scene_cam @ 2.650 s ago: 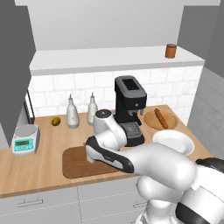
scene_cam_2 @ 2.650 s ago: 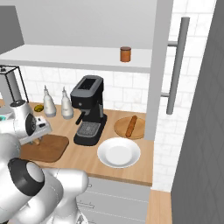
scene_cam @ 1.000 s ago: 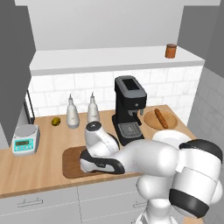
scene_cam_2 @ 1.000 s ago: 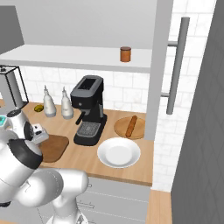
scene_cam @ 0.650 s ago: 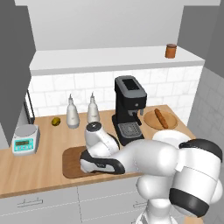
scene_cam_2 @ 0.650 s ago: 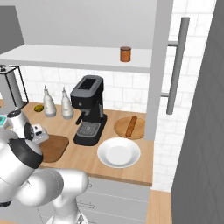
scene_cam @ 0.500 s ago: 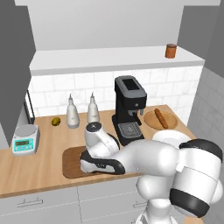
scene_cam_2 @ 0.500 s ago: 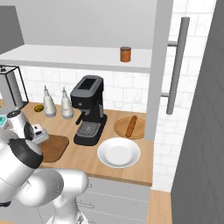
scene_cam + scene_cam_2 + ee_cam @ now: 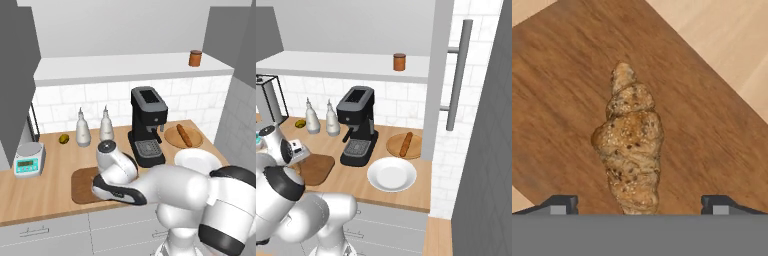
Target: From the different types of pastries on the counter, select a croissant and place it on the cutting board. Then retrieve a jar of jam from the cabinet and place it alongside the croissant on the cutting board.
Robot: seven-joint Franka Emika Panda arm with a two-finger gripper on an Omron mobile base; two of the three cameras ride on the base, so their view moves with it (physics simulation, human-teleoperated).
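White square tiles (image 9: 120, 95) cover the back wall above the light tan wooden surface (image 9: 45, 180), which runs over grey drawers (image 9: 45, 235) with small bar handles. A pale shelf (image 9: 125, 67) spans the wall above the tiles, with dark grey cabinet sides at either end. To the right stands a tall grey door with a long vertical bar handle (image 9: 460, 80), and a strip of tan wooden counter (image 9: 438, 240) shows below it.

Two base cameras are looking forward and down from behind the arm, left and right; both are sharing the long light tan wooden counter (image 9: 55, 182) (image 9: 411, 190). The hand camera is looking down closely at the dark brown wooden cutting board (image 9: 567, 100).
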